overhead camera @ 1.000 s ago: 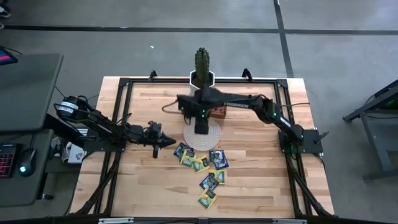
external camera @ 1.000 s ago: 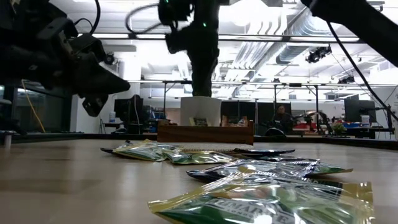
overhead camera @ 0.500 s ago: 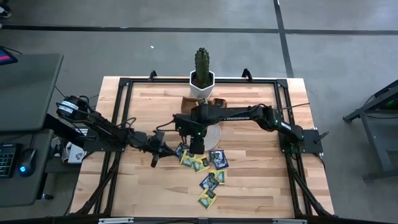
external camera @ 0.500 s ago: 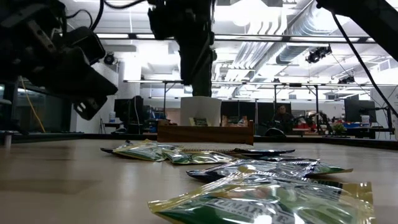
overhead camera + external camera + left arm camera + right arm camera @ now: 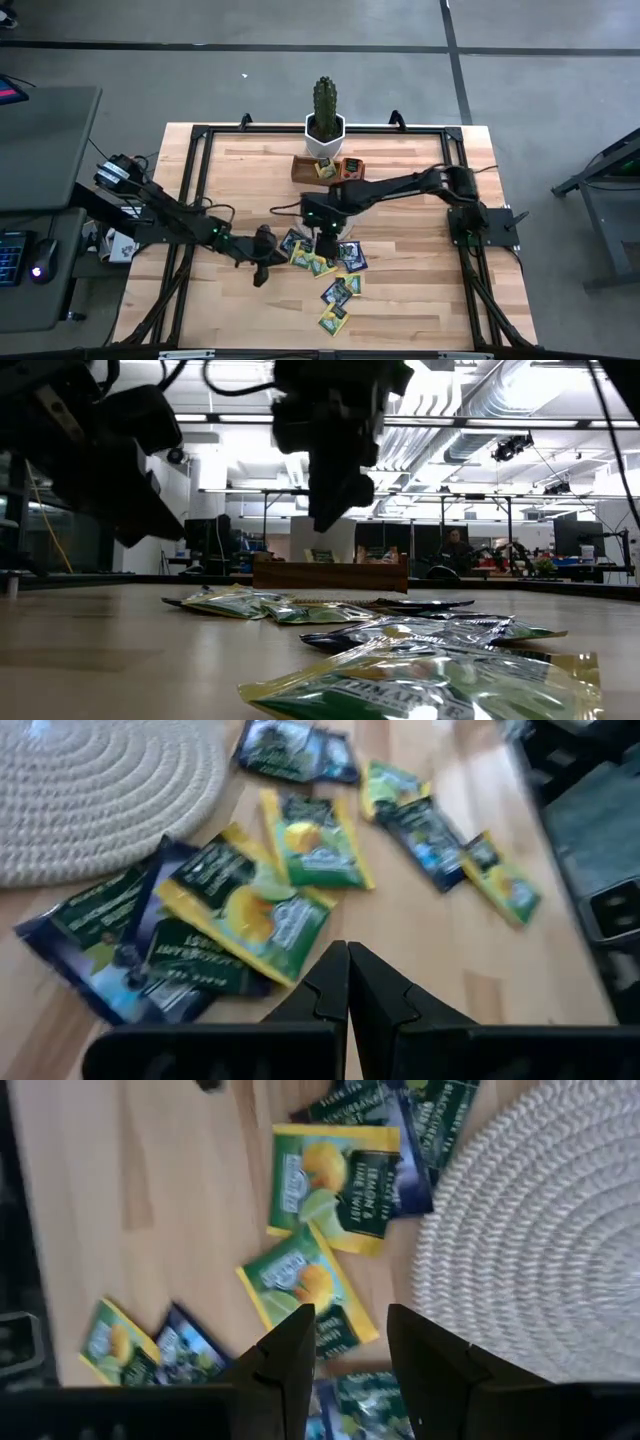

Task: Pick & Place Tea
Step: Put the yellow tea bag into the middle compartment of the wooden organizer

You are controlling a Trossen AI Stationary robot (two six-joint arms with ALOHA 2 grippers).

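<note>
Right tool [image 5: 326,243], fingers apart and empty, hangs above the tea sachets [image 5: 322,262] lying flat and variously turned beside the woven mat [image 5: 520,1230]; left tool [image 5: 263,268], fingers together, flanks them over bare worktop [image 5: 230,300].

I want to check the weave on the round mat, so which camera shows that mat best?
The right wrist view: the round woven mat fills much of the right side there, its coils clear. The left wrist view shows a smaller part too. In the high view the right arm covers most of it. The low view doesn't show it.
</note>
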